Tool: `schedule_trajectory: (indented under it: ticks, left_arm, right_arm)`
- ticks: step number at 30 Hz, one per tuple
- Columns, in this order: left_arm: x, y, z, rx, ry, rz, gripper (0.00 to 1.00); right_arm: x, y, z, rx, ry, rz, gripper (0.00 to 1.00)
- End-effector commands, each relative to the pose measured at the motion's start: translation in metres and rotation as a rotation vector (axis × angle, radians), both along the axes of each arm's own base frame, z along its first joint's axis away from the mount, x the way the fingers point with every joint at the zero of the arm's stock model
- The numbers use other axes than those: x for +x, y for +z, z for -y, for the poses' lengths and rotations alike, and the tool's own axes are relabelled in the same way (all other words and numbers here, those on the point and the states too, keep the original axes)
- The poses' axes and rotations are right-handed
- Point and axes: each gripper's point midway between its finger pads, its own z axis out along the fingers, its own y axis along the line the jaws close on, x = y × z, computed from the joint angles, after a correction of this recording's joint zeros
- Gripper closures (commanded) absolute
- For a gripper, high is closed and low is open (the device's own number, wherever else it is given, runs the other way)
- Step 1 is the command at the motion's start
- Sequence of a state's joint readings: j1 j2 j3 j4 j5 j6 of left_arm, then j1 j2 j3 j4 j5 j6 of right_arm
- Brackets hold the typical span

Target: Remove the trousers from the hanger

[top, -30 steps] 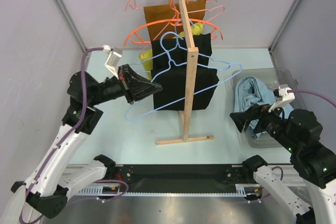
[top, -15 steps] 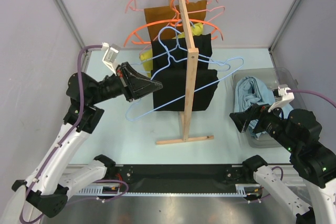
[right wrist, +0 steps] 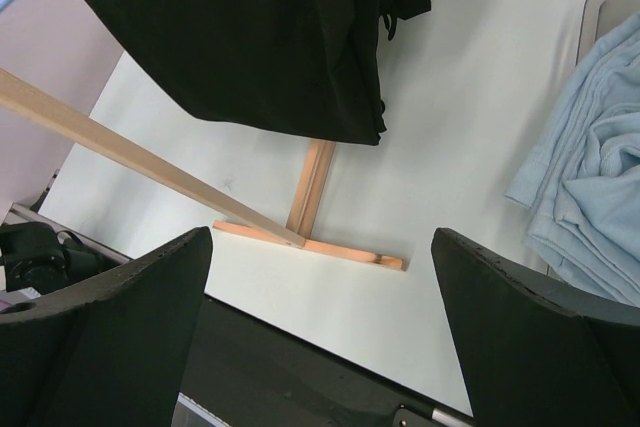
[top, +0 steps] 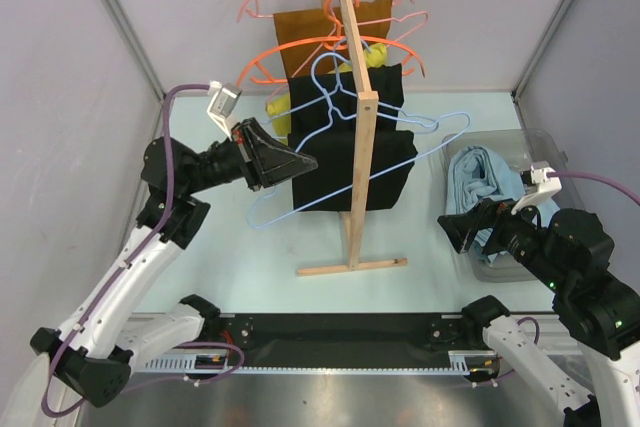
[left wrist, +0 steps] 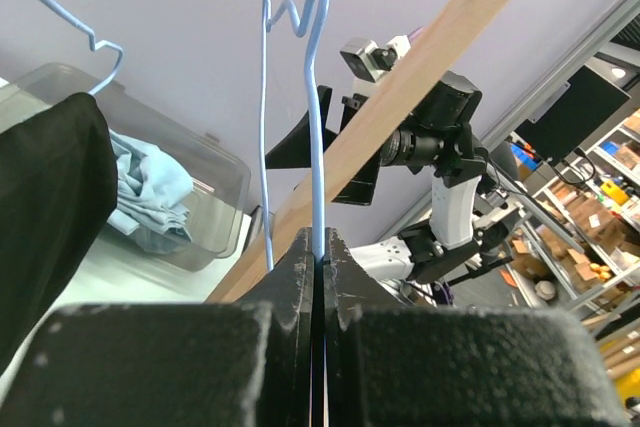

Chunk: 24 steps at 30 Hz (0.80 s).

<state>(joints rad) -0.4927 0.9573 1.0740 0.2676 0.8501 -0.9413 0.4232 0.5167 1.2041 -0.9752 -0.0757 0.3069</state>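
The hanger point(left wrist: 314, 147) is light and stiff, so your left fingers point(left wrist: 290, 292) pinch its thin wire. Your right fingers point(right wrist: 110, 347) are wide open.

Top view: fixed, high and rearward, tilted down, far; takes in table point(top: 230, 247), rack point(top: 357, 197), bin point(top: 540, 135).
Left wrist view: close behind left gripper point(left wrist: 318, 239), facing ahead and upward along hanger point(left wrist: 312, 127) toward bin and right arm point(left wrist: 440, 147).
Right wrist view: behind right gripper point(right wrist: 315, 247), looking ahead and down at rack's foot, trousers point(right wrist: 590, 167).
Shared by all: rack, trousers.
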Motion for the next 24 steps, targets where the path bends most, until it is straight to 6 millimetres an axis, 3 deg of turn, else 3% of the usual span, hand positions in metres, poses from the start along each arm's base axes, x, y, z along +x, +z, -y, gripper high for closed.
schedule_trajectory:
  ticks: [1,12,17,18,19,24]
  left_arm:
    - [-0.010,0.009,0.002,-0.030,-0.044,0.035,1.00]
    - [-0.015,-0.008,0.018,0.018,-0.099,0.020,1.00]
    - [-0.007,-0.034,0.018,0.144,-0.050,0.010,1.00]
    - [-0.007,-0.030,0.016,0.159,-0.043,0.075,1.00]
    - [-0.005,-0.044,0.017,0.213,-0.053,0.035,1.00]
    - [0.002,-0.044,0.018,0.297,-0.048,0.127,1.00]
  right_arm:
    - [-0.003,0.008,0.002,0.019,-0.009,0.024,0.02]
    - [-0.004,0.007,0.004,0.013,-0.015,0.023,0.02]
    - [-0.006,0.007,0.005,0.013,-0.014,0.025,0.02]
    - [-0.007,0.007,0.005,0.015,-0.014,0.026,0.02]
    - [-0.007,0.007,0.005,0.016,-0.014,0.027,0.02]
    - [-0.007,0.006,-0.001,0.042,0.006,0.013,0.03]
